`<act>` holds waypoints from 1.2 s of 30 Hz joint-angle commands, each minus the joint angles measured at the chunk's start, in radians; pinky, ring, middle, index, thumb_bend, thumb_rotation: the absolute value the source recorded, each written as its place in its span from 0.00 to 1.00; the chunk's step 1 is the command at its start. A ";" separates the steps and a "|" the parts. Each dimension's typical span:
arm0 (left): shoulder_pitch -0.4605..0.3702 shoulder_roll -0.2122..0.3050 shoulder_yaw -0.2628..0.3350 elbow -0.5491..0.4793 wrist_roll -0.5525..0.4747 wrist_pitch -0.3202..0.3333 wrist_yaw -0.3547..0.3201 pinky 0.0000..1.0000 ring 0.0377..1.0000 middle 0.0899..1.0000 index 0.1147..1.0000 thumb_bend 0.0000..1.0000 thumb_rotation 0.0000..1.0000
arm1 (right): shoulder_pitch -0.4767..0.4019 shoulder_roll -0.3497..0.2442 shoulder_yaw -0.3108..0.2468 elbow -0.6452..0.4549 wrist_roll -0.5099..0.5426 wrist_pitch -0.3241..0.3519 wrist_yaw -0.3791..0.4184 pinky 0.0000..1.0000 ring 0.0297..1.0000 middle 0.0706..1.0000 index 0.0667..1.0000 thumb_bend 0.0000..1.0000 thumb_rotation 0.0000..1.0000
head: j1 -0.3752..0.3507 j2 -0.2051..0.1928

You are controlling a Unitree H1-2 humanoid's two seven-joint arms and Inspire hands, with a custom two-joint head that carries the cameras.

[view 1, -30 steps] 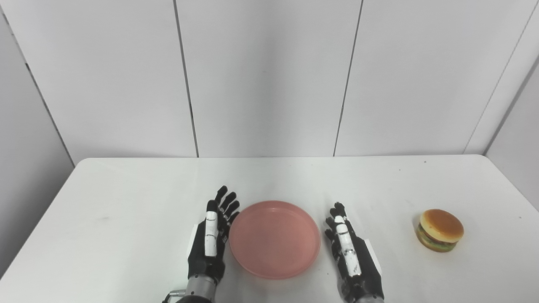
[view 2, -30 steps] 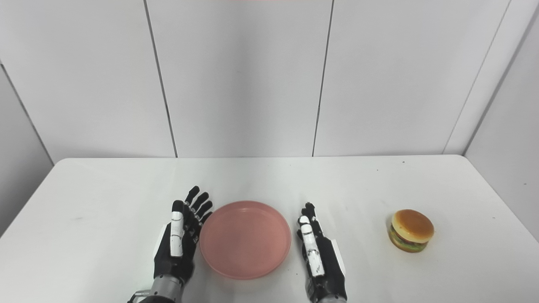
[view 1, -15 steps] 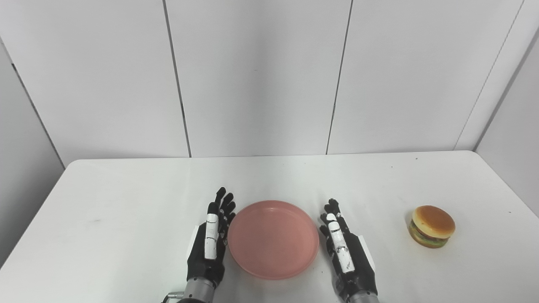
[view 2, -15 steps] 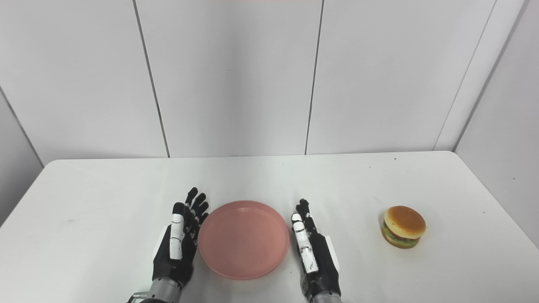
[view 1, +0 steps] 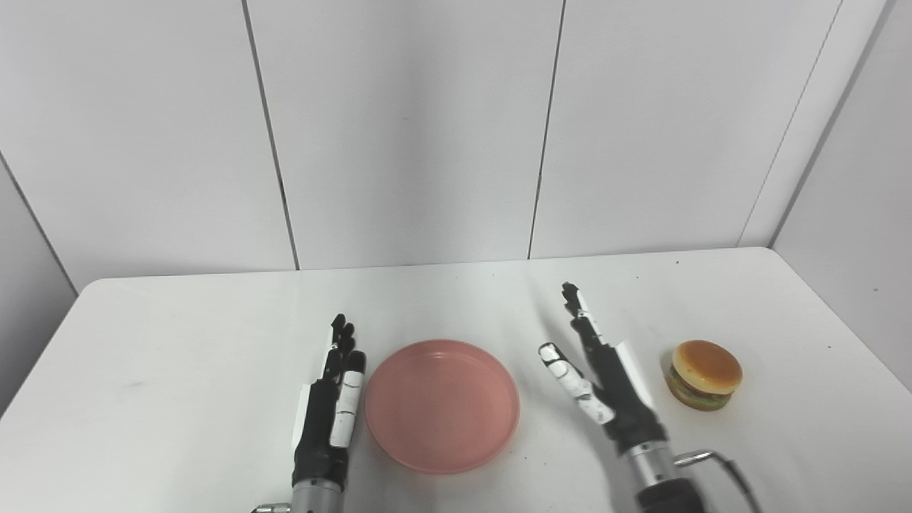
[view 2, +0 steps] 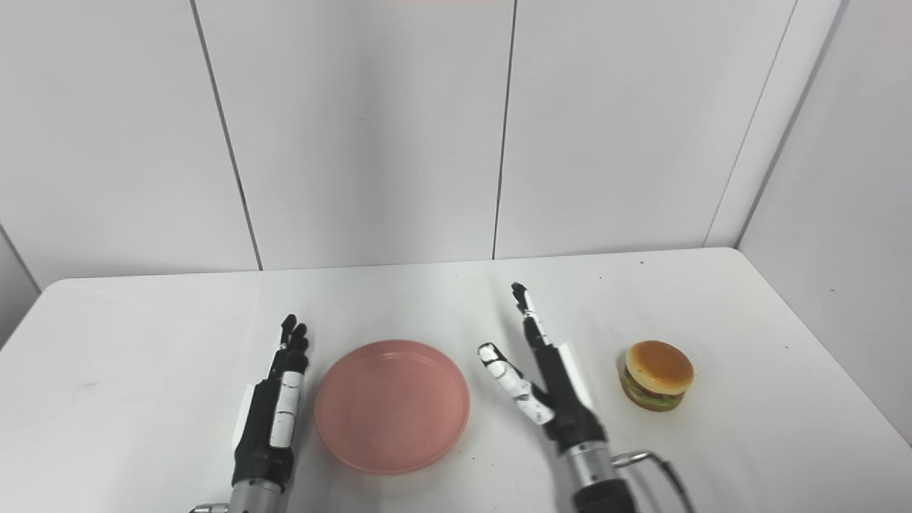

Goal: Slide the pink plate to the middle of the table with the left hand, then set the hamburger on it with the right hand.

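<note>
left hand (view 1: 324,417) flat, fingers straight, empty, just left of pink plate (view 1: 442,404) | right hand (view 1: 605,374) raised, splayed, empty, between plate and hamburger (view 1: 704,374) | plate mid-table (view 1: 178,356), hamburger right of it

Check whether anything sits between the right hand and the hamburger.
Nothing visible does. The right hand is open, just left of the hamburger, with only bare table between them.

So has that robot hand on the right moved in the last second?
Yes. The right robot hand lay beside the pink plate; it has lifted and swung away toward the hamburger, thumb spread, holding nothing.
</note>
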 commanded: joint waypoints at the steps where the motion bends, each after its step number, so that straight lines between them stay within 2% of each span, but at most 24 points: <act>1: 0.061 0.020 0.020 0.049 -0.051 -0.008 -0.030 0.91 0.96 0.98 1.00 0.75 1.00 | -0.051 -0.054 -0.008 -0.084 -0.017 0.063 0.052 0.90 0.94 0.95 0.95 0.71 0.79 | -0.002 0.001; 2: 0.061 0.013 0.027 0.043 -0.093 -0.001 -0.058 0.95 0.98 0.99 1.00 0.77 1.00 | -0.064 -0.089 -0.014 -0.093 -0.010 0.080 0.077 0.90 0.93 0.94 0.94 0.71 0.77 | -0.007 0.002; 3: 0.061 0.011 0.030 0.039 -0.115 0.003 -0.072 0.99 0.99 1.00 1.00 0.75 1.00 | -0.073 -0.112 -0.019 -0.099 -0.004 0.091 0.095 0.88 0.92 0.94 0.91 0.72 0.69 | -0.007 0.002; 5: 0.063 0.006 0.035 0.030 -0.145 0.014 -0.087 1.00 1.00 1.00 1.00 0.74 1.00 | -0.087 -0.152 -0.027 -0.117 -0.037 0.132 0.113 0.85 0.90 0.92 0.89 0.74 0.64 | -0.011 0.003; 7: 0.057 -0.007 0.044 0.039 -0.168 0.007 -0.084 1.00 1.00 1.00 1.00 0.74 1.00 | -0.099 -0.195 -0.025 -0.151 -0.114 0.202 0.133 0.86 0.91 0.92 0.90 0.74 0.60 | -0.022 0.001; 8: 0.056 -0.002 0.038 0.046 -0.140 -0.007 -0.068 1.00 1.00 1.00 1.00 0.74 1.00 | -0.107 -0.221 -0.029 -0.168 -0.146 0.234 0.143 0.86 0.91 0.93 0.91 0.74 0.59 | -0.037 0.002; 9: 0.055 0.003 0.033 0.052 -0.117 -0.017 -0.057 0.99 1.00 1.00 1.00 0.72 1.00 | -0.112 -0.237 -0.032 -0.180 -0.167 0.256 0.151 0.82 0.90 0.92 0.92 0.74 0.53 | -0.040 0.002; 13: 0.063 -0.007 0.064 0.040 -0.204 0.006 -0.094 1.00 1.00 1.00 1.00 0.73 1.00 | -0.132 -0.304 -0.056 -0.185 -0.185 0.320 0.195 0.76 0.87 0.91 0.90 0.78 0.39 | -0.081 -0.001; 15: 0.060 -0.014 0.078 0.040 -0.239 0.009 -0.102 1.00 1.00 1.00 1.00 0.73 1.00 | -0.137 -0.337 -0.051 -0.185 -0.201 0.342 0.224 0.73 0.86 0.90 0.87 0.80 0.33 | -0.092 -0.002; 19: 0.058 -0.013 0.093 0.034 -0.300 0.028 -0.137 1.00 1.00 1.00 1.00 0.74 1.00 | -0.146 -0.425 -0.030 -0.163 -0.251 0.400 0.307 0.72 0.87 0.91 0.87 0.82 0.34 | -0.101 0.002; 22: 0.057 -0.008 0.097 0.033 -0.322 0.036 -0.157 1.00 1.00 1.00 1.00 0.75 1.00 | -0.150 -0.461 -0.006 -0.125 -0.298 0.400 0.322 0.72 0.88 0.90 0.88 0.84 0.29 | -0.111 0.003; 25: 0.058 -0.002 0.098 0.024 -0.330 0.060 -0.172 1.00 1.00 1.00 1.00 0.77 1.00 | -0.160 -0.487 0.016 -0.079 -0.326 0.390 0.335 0.79 0.90 0.91 0.89 0.88 0.34 | -0.121 0.005; 28: 0.055 -0.001 0.101 0.029 -0.323 0.055 -0.167 1.00 1.00 1.00 1.00 0.78 1.00 | -0.167 -0.519 0.039 -0.021 -0.354 0.348 0.324 0.84 0.90 0.92 0.89 0.91 0.39 | -0.123 0.006; 30: 0.054 -0.003 0.101 0.027 -0.321 0.060 -0.165 1.00 1.00 1.00 1.00 0.78 1.00 | -0.167 -0.533 0.046 0.001 -0.361 0.336 0.320 0.89 0.92 0.92 0.89 0.92 0.36 | -0.120 0.006; 33: 0.053 -0.006 0.102 0.029 -0.313 0.059 -0.157 1.00 1.00 1.00 1.00 0.78 1.00 | -0.167 -0.557 0.054 0.050 -0.369 0.312 0.316 0.91 0.93 0.92 0.89 0.93 0.35 | -0.119 0.005; 36: 0.055 0.001 0.096 0.021 -0.309 0.087 -0.167 1.00 1.00 1.00 1.00 0.80 1.00 | -0.162 -0.567 0.051 0.083 -0.362 0.302 0.318 0.91 0.92 0.92 0.89 0.97 0.37 | -0.119 0.005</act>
